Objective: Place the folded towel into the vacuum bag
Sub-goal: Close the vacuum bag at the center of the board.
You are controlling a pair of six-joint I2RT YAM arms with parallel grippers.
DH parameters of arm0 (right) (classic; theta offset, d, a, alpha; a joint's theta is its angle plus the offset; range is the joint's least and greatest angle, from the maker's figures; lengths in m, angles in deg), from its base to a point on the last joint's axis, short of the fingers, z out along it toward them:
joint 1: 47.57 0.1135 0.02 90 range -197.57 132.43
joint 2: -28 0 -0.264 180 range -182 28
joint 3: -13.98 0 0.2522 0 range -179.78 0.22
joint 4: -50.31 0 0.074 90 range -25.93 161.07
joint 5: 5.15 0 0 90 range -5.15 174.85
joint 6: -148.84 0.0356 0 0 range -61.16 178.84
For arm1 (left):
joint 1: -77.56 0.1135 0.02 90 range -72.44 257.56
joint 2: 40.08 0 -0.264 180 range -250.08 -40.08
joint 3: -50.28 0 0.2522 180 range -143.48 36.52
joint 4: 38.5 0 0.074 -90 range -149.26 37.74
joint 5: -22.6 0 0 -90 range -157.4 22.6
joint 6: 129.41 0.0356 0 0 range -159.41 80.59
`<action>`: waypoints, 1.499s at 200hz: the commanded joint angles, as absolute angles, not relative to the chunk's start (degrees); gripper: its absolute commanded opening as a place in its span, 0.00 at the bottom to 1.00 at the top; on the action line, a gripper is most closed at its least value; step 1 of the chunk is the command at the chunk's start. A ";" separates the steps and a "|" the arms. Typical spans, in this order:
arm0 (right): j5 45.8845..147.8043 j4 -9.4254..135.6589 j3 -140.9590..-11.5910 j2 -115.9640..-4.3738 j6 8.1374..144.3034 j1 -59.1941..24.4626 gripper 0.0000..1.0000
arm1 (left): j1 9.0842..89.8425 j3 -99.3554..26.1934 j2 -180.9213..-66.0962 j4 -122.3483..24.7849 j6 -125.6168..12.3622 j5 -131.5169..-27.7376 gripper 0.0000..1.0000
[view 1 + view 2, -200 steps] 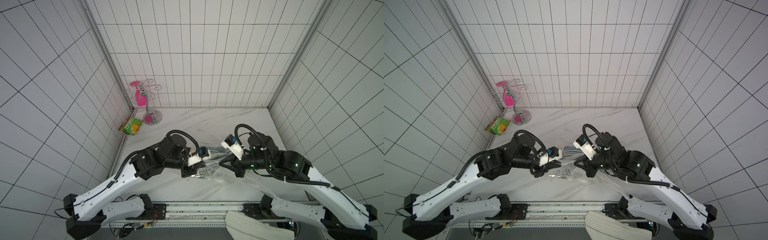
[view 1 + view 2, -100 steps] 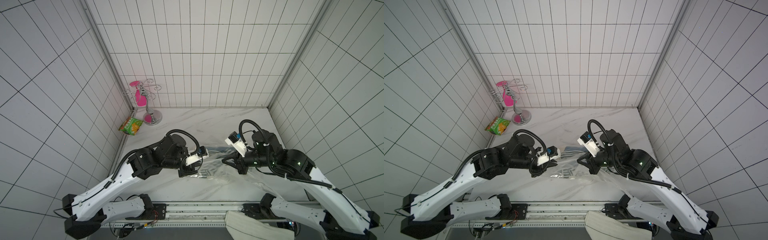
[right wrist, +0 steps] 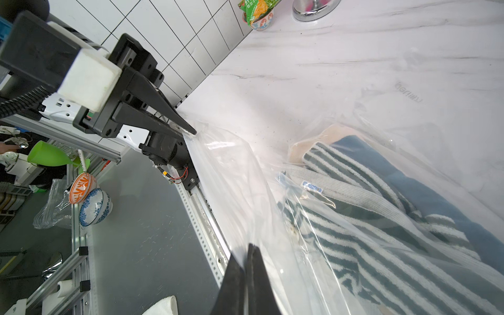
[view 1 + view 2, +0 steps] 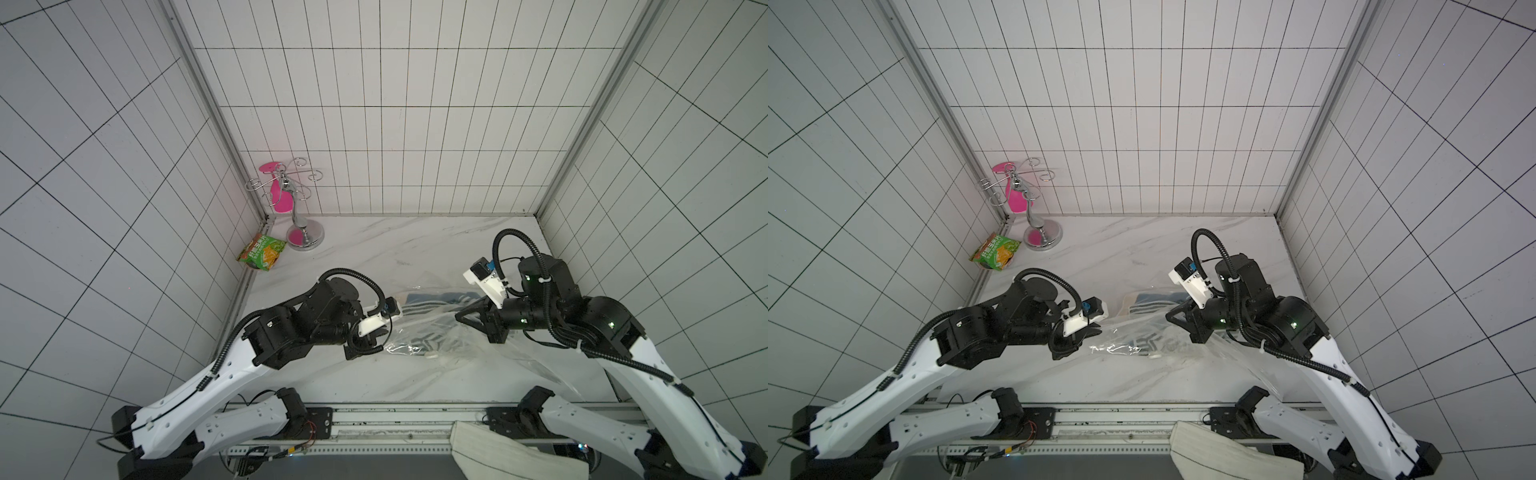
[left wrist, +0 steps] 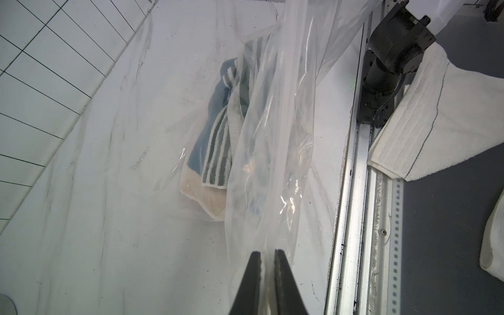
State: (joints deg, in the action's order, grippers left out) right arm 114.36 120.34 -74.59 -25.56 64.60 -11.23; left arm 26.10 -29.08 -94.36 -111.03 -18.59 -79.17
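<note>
Your towel (image 5: 215,152) lay inside the vacuum bag (image 5: 275,114) on the desk (image 4: 374,249); left jaws and right jaws were each clamped on its film. Probably more than releasing remained.

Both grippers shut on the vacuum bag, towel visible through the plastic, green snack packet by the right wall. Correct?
No: the green snack packet lies by the left wall, beside the chrome stand, as both top views show. The rest holds: left gripper and right gripper are shut on the vacuum bag, towel visible through the plastic.
</note>
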 commanded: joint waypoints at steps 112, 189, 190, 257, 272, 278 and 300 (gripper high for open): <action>111.08 121.92 -82.85 -20.61 63.45 -15.84 0.00 | 28.61 -23.72 -92.66 -136.31 -17.30 -66.30 0.00; 122.67 118.69 -77.93 -23.64 69.29 -15.11 0.08 | 28.54 -33.07 -95.36 -132.91 -18.26 -79.52 0.12; 122.92 118.32 -77.66 -23.70 69.60 -14.95 0.09 | 28.49 -33.25 -95.40 -132.84 -18.29 -80.00 0.12; 129.36 108.54 -76.20 -22.15 85.70 -12.40 0.71 | 25.81 -41.03 -94.79 -131.88 -19.88 -88.07 0.38; 121.75 121.23 -79.65 -28.11 86.13 -17.34 0.62 | 25.79 -44.04 -94.09 -128.35 -22.93 -85.33 0.41; 117.45 125.86 -80.14 -30.88 85.28 -18.69 0.56 | 25.89 -44.90 -94.00 -126.89 -23.63 -84.54 0.42; 97.23 132.79 -77.48 -36.20 86.07 -19.16 0.56 | 26.30 -46.56 -95.79 -123.05 -24.38 -83.02 0.42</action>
